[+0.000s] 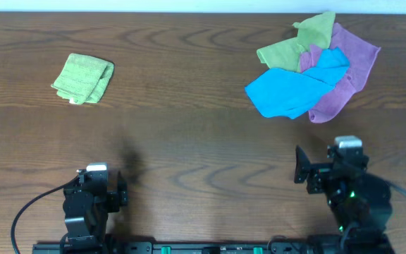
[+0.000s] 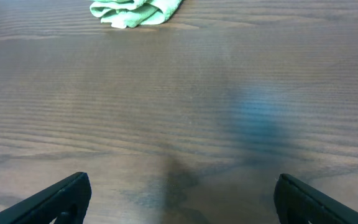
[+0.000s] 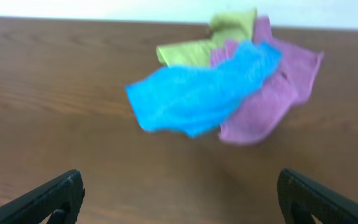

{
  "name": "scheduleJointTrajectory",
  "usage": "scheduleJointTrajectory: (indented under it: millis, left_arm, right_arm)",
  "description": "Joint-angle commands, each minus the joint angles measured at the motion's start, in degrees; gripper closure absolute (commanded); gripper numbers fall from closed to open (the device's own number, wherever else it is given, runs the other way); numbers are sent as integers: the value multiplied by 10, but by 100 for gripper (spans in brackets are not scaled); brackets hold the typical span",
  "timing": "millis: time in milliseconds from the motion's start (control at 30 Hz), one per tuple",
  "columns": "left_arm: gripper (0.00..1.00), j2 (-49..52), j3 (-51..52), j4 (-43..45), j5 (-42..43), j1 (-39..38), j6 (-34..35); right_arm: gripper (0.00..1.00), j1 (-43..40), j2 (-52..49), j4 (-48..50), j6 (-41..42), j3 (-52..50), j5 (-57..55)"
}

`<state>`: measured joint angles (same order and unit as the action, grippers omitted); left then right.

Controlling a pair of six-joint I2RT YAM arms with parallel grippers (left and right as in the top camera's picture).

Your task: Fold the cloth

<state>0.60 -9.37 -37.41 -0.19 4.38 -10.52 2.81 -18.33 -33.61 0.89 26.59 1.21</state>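
Worktop: A dark brown wood-grain worktop (image 1: 203,134) is filling nearly the whole overhead view, its grain running from side to side.
Room: A pale band (image 1: 203,5) is showing beyond the far edge. Nothing more of the room is coming into view.
Cloth, place: The cloth (image 1: 83,78) is lying on the far left part of the worktop. It is ahead of the left arm and well apart from it.
Cloth, look: It is bright lime green and is sitting folded into a small, roughly square bundle, turned slightly askew. Stacked layers are showing along its right edge.
Other cloths: On the far right, a blue cloth (image 1: 294,88) is lying rumpled over a purple cloth (image 1: 347,70). An olive-green cloth (image 1: 298,44) is peeking out behind both.
Left claw: The left claw (image 2: 182,199) is sitting near the front edge with its jaws spread wide, holding nothing. Only bare wood is showing between its fingers.
Right claw: The right claw (image 3: 179,196) is also standing wide open and gripping nothing. It is facing the pile of cloths, which is lying well ahead of it.
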Motion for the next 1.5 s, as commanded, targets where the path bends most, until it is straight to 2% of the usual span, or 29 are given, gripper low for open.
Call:
scheduleJointTrajectory:
  millis: [0,533,1467]
  left_arm:
    - [5,-4,5,-1,-2,-3,5]
    - [5,-4,5,-1,-2,-3,5]
    - [5,-4,5,-1,-2,-3,5]
  right_arm:
    - [1,-15,44,0,8,-47,-1]
    - [1,-25,178,-3,8,-173,-1]
    - [1,-25,180,-3,8,-179,-1]
